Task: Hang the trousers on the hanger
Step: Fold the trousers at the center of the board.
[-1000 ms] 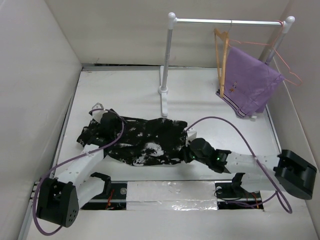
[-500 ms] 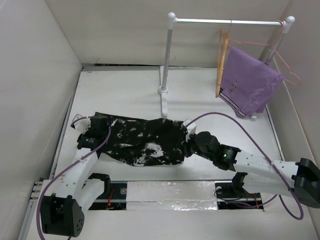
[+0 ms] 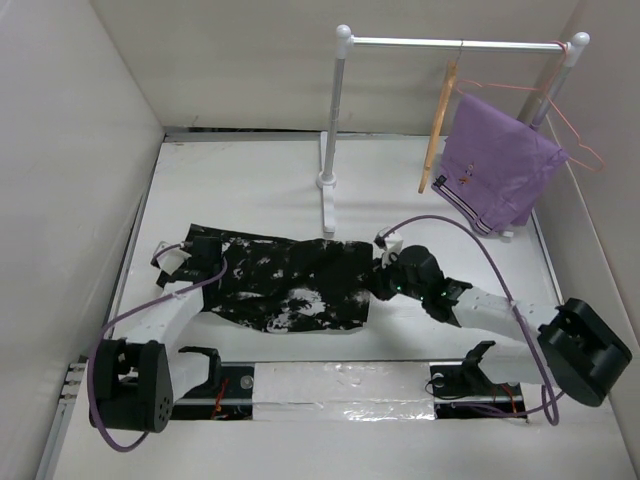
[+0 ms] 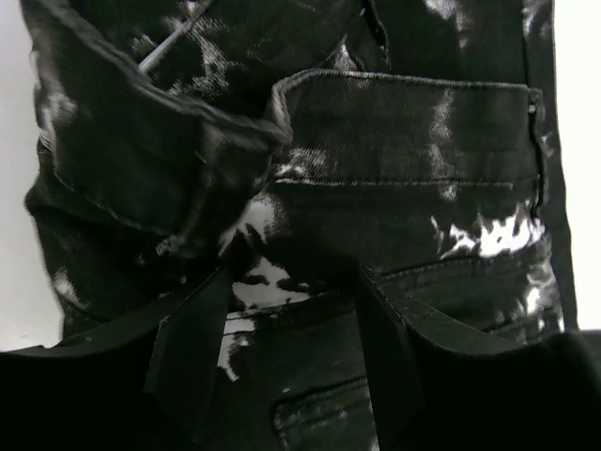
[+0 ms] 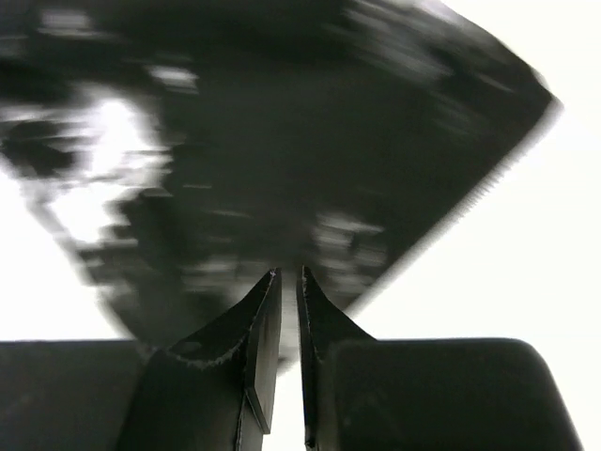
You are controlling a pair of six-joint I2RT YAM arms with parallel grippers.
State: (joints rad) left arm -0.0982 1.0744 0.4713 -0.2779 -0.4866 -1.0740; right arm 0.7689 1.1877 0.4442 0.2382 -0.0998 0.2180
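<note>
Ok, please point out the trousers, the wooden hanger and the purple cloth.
trousers (image 3: 290, 280): top view, middle of the speckled fabric.
wooden hanger (image 3: 437, 128): top view, midway down its tan arm.
purple cloth (image 3: 495, 165): top view, centre of the hanging panel.

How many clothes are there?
2. The black speckled trousers lie on the table in front; the purple cloth hangs from the rail at the back right. More could hide behind it.
</note>
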